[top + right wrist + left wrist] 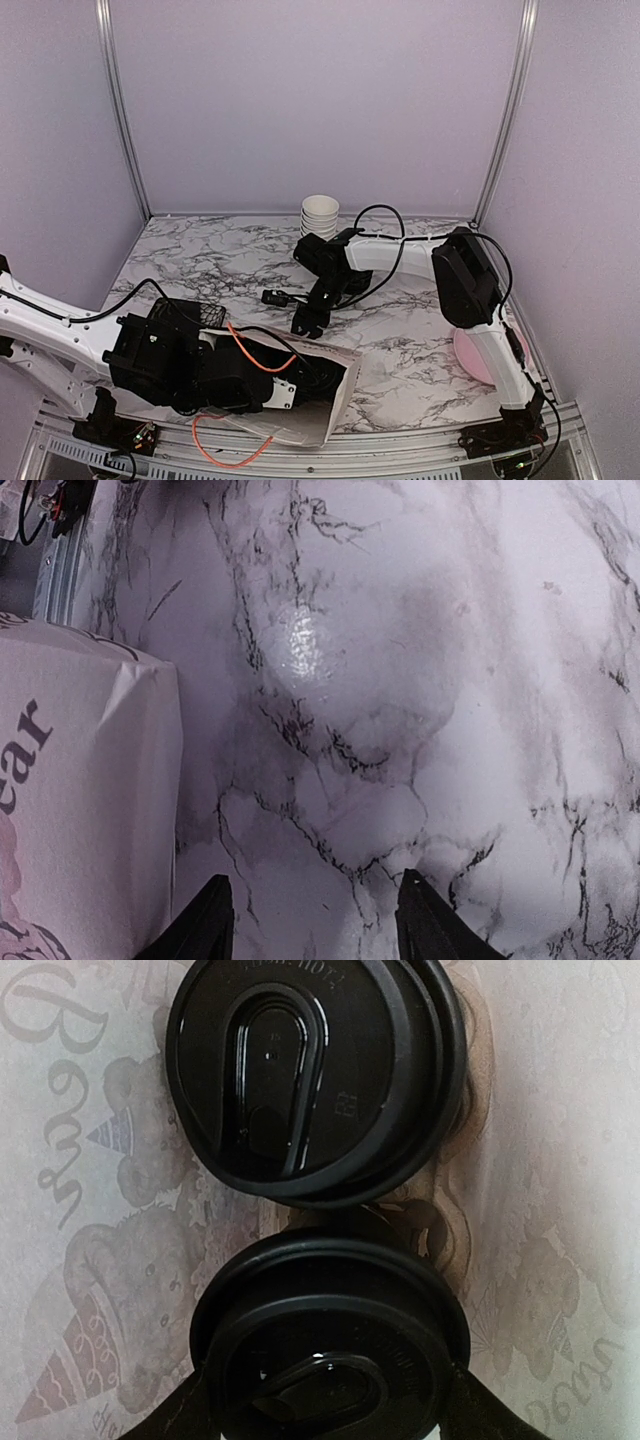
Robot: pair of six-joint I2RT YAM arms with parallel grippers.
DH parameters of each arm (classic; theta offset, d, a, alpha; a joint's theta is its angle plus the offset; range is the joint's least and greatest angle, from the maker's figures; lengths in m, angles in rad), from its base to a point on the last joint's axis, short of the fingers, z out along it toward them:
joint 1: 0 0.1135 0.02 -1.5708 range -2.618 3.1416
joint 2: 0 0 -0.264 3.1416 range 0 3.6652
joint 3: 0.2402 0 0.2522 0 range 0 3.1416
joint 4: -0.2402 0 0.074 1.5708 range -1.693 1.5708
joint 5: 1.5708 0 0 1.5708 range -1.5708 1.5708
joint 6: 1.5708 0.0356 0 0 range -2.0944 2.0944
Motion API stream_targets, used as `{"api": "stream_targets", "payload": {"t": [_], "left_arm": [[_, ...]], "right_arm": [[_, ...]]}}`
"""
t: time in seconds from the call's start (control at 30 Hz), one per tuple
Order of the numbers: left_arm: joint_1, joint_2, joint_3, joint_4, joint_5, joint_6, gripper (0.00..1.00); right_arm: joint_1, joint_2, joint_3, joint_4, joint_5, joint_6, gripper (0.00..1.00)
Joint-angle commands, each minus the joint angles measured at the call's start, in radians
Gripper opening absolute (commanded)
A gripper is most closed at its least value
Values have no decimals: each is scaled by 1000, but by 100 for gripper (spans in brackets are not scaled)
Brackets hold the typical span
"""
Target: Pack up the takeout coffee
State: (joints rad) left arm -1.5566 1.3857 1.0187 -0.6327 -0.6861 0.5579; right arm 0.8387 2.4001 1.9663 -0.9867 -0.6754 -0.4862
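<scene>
Jaws wide, the left gripper (330, 1407) is holding one takeout coffee (330, 1330) inside the paper bag (560, 1260); the other cup (310, 1070) is standing just ahead.

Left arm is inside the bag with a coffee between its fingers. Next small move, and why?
Probably open the left claw and let go. The near cup it appears to clamp sits well inside the paper bag, right beside the far cup, lids close together, so there seems to be little room to push further. Backing the arm out would come after that.
</scene>
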Motion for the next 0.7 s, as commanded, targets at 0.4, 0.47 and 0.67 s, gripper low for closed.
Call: {"api": "stream_targets", "payload": {"t": [0.4, 0.47, 0.67], "left_arm": [[10, -48, 52, -81, 0, -31, 40], [10, -56, 59, -89, -7, -38, 40], [10, -58, 49, -123, 31, -60, 40]], "right_arm": [[19, 15, 33, -15, -13, 3, 54], [19, 16, 35, -14, -7, 4, 55], [19, 17, 42, -12, 8, 7, 56]]}}
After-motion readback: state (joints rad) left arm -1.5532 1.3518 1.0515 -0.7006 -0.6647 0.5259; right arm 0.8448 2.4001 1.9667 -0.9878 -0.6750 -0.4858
